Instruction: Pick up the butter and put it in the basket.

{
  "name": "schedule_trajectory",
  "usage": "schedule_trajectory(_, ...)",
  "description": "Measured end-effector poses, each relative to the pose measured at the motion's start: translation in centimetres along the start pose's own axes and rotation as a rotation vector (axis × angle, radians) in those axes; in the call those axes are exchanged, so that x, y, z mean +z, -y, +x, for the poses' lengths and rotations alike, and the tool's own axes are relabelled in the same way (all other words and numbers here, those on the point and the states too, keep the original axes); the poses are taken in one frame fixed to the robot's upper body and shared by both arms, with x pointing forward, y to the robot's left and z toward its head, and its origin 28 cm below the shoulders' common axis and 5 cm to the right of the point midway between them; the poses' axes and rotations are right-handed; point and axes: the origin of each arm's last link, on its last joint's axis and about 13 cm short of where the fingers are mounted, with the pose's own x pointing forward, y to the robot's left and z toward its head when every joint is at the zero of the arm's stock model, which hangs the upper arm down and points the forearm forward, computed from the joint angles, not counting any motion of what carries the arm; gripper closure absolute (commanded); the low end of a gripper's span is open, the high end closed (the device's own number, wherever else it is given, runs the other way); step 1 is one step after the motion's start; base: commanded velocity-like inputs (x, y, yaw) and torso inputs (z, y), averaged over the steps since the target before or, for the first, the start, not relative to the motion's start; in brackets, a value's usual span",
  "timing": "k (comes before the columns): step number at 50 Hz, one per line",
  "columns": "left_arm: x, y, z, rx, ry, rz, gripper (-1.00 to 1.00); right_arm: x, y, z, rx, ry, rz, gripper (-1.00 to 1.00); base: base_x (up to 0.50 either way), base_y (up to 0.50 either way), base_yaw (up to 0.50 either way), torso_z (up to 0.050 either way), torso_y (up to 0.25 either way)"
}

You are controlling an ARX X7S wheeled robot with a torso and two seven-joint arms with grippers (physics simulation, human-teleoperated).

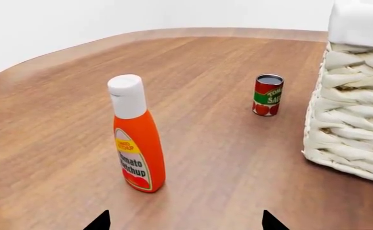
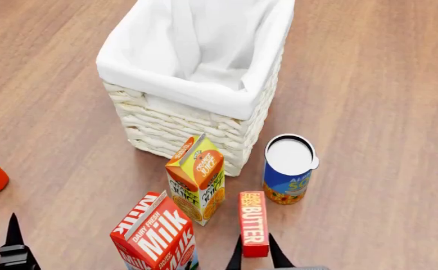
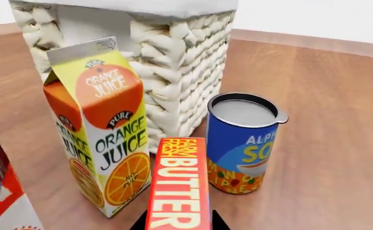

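Though the left gripper (image 1: 186,224) shows only two dark fingertips set wide apart with nothing between them, the left wrist view gives a ketchup bottle (image 1: 137,143) labelled "Tomato Ketchup", a small can (image 1: 268,95) reading "TOMATO SAUCE" in part, and the basket (image 1: 352,110) at the side.

In the head view, the butter (image 2: 253,223) lies on the table (image 2: 384,84), white "BUTTER" lettering up, its near end between the two dark fingers of the right gripper (image 2: 254,260), one on each side. Whether they press it I cannot tell. Beside it stand the "Dairy Fresh Milk" carton (image 2: 155,236), the orange juice carton (image 2: 197,179) and a blue soup can (image 2: 287,169); the basket stands just beyond them.

In the right wrist view, the butter reads "FARM FRESH BUTTER", the carton "PURE ORANGE JUICE", the can "ALPH... SO...".
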Motion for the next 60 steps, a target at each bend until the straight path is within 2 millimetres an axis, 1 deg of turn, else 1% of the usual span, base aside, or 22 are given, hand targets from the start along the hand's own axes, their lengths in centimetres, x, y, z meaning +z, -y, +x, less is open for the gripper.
schedule_trajectory(12, -0.1, 0.1, 0.1, -0.001, -0.001, 0.002, -1.00, 3.2, -0.4, -2.0, 0.014, 0.038, -0.040, 1.00, 0.00, 0.00, 0.00, 0.000, 0.001)
schedule_trajectory(27, -0.2, 0.2, 0.2, -0.001, -0.001, 0.004, -1.00, 8.2, 0.0, -4.5, -0.009, 0.115, -0.111, 1.00, 0.00, 0.00, 0.00, 0.000, 0.001)
schedule_trajectory(37, -0.2, 0.3, 0.2, -0.002, -0.001, 0.006, -1.00, 11.6, 0.3, -5.7, -0.023, 0.164, -0.170, 1.00, 0.00, 0.00, 0.00, 0.000, 0.001)
schedule_trajectory(46, -0.2, 0.3, 0.3, -0.001, 0.001, 0.006, -1.00, 13.8, 1.3, -6.3, -0.060, 0.189, -0.204, 1.00, 0.00, 0.00, 0.00, 0.002, 0.001)
schedule_trajectory(60, -0.4, 0.4, 0.5, -0.001, 0.001, 0.007, -1.00, 15.9, 3.9, -6.3, -0.156, 0.168, -0.231, 1.00, 0.00, 0.00, 0.00, 0.000, 0.001)
